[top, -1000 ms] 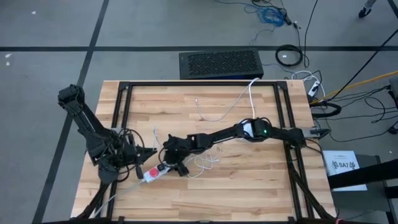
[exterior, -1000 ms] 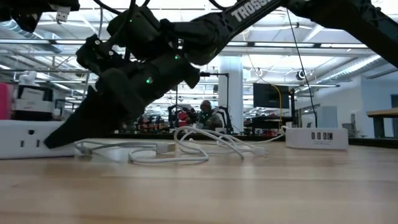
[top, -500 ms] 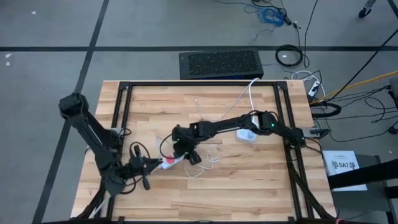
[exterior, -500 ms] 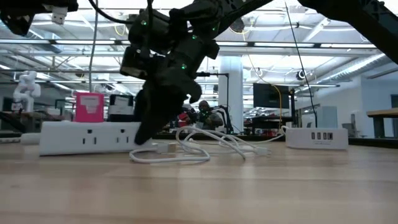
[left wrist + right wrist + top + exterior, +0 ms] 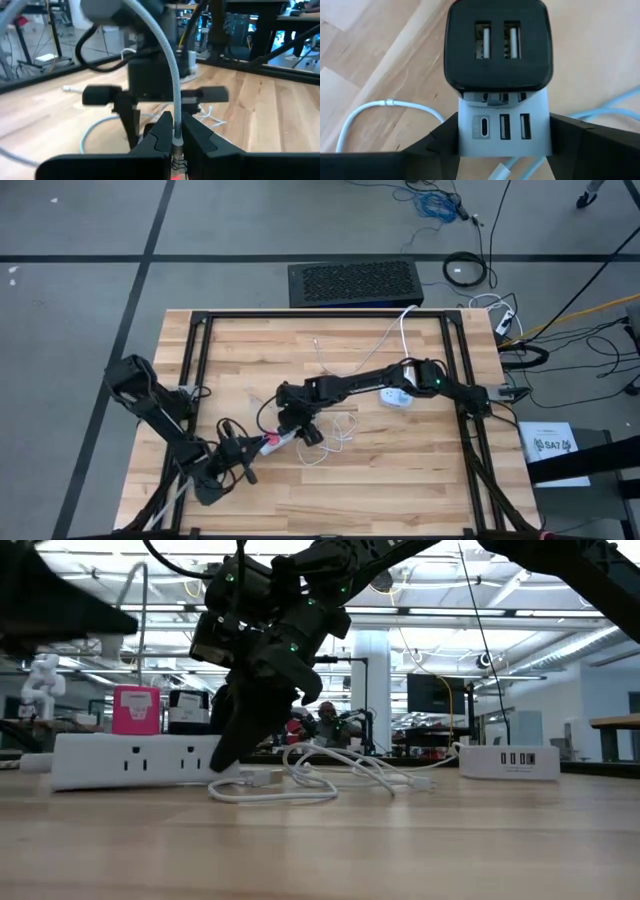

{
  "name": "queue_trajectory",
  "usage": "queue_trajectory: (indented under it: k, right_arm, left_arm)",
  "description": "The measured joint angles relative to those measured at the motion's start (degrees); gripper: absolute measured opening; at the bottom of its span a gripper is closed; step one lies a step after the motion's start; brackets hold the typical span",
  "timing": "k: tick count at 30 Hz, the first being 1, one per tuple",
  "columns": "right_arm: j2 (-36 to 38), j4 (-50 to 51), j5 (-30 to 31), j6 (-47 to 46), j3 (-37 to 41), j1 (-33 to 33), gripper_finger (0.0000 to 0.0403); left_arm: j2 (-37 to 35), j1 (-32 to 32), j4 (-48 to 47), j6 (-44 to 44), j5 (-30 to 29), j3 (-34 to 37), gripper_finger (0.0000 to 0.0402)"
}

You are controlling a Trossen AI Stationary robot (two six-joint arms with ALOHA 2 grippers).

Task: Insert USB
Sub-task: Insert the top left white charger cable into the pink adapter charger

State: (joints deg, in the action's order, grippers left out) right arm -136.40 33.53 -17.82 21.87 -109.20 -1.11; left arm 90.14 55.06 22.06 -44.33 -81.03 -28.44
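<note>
High camera is looking straight down, taking in the whole bench [image 5: 400,470] and both arms. Low camera is sitting at bench-top level, facing across into the room, close to the power strip [image 5: 140,758]. Each wrist camera is looking forward past its own fingers at close range. High and low views are sharing the power strip [image 5: 278,439].

a black charger [image 5: 497,47] with two usb ports sat plugged into a grey strip [image 5: 503,127] held between the right gripper's fingers [image 5: 437,142], white cable [image 5: 380,107] beside.
</note>
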Motion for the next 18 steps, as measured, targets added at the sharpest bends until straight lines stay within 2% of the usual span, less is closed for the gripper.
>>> queue_trajectory:
  k: [10,18]
  right_arm:
    - [-0.2,-1.7,-0.3,0.2,0.1,-0.5,0.0195]
    - [-0.2,-1.9,-0.1,0.9,0.1,-0.5,0.0195]
  left_arm:
    - [3.2,-2.2,0.4,-7.5,-0.1,0.8,0.0022]
    - [6.0,-2.2,4.8,-7.8,-0.6,0.8,0.0022]
